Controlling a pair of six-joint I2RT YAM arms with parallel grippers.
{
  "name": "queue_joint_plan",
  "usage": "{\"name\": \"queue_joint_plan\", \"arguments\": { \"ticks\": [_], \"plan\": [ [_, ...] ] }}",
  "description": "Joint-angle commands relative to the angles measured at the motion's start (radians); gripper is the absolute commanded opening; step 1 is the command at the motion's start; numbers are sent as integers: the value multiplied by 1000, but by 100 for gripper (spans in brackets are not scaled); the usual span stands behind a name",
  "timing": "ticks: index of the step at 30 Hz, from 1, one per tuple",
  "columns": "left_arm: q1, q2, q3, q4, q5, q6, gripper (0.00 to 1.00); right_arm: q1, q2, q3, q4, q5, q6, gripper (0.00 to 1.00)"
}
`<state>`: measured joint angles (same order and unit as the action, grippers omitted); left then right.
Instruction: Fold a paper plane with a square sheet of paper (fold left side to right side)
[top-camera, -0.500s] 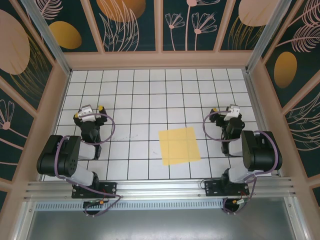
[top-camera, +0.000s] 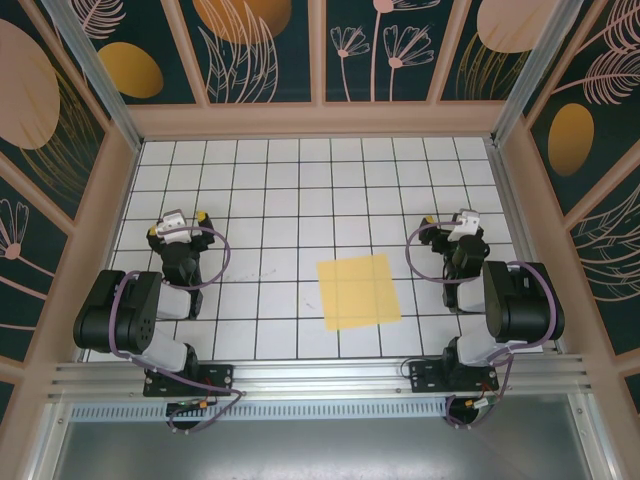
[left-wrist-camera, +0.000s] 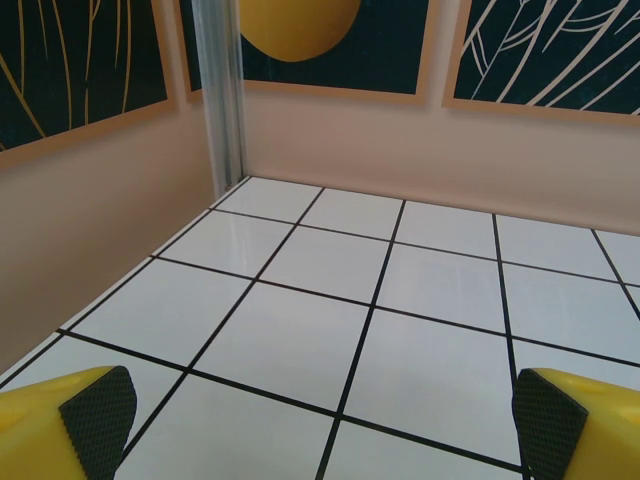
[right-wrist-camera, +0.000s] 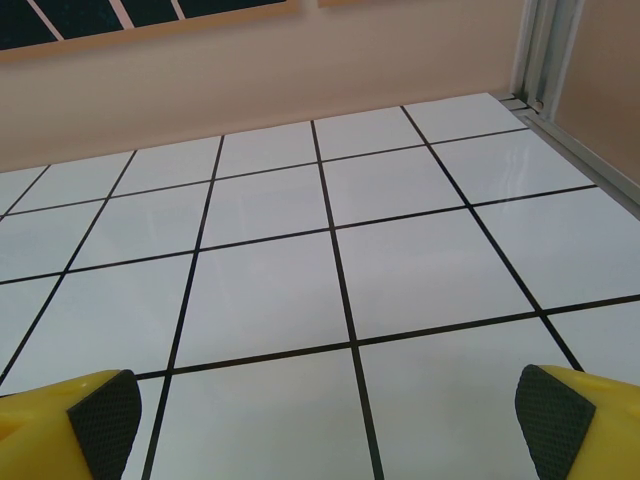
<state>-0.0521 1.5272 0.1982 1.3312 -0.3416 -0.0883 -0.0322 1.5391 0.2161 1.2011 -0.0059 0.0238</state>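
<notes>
Sheet of paper (top-camera: 358, 291) lies flat and unfolded on the table (top-camera: 280, 190), right of centre, toward the near edge, turned slightly off the grid lines. It is square, so no long axis yet. Right gripper (top-camera: 450, 219) sits just right of it and a bit farther back, so the paper is to its left and nearer. Left gripper (top-camera: 188, 217) is well apart from the sheet, across several tiles to the left. Both are spread wide and hold nothing; the wrist views show black pads (left-wrist-camera: 98, 420) far apart over bare tiles. The right arm is clearly closer, but the left edge, the one to carry over, faces the left arm. Nothing folded; likely next is a reach to that left edge.
</notes>
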Motion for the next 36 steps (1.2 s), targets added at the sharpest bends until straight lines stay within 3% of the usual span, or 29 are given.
{"name": "queue_joint_plan", "arguments": {
  "ticks": [1,5,8,11,15,21,28,31,36],
  "plan": [
    [6,-31,17,-32,-18,-28,99,-8,-5,22,32,-18,-4,99],
    [5,-102,-10,-34,-1,-12,98,-15,-118,81,-179,17,29,99],
    [5,-302,47,-326,12,-49,99,-11,-271,83,-332,33,57,99],
    [4,-433,127,-545,169,-185,99,12,-435,112,-581,46,123,99],
    [-51,-456,257,-801,349,-328,99,83,-640,152,-876,74,271,99],
    [-317,-323,440,-1018,526,-373,99,211,-753,237,-1222,61,465,99],
    [-616,-21,662,-1146,705,-365,98,226,-727,352,-1478,161,472,99],
    [-710,102,756,-1183,757,-347,98,226,-729,378,-1514,218,446,99],
    [-776,271,852,-1200,814,-363,95,226,-736,408,-1574,294,420,99]
  ]
}}
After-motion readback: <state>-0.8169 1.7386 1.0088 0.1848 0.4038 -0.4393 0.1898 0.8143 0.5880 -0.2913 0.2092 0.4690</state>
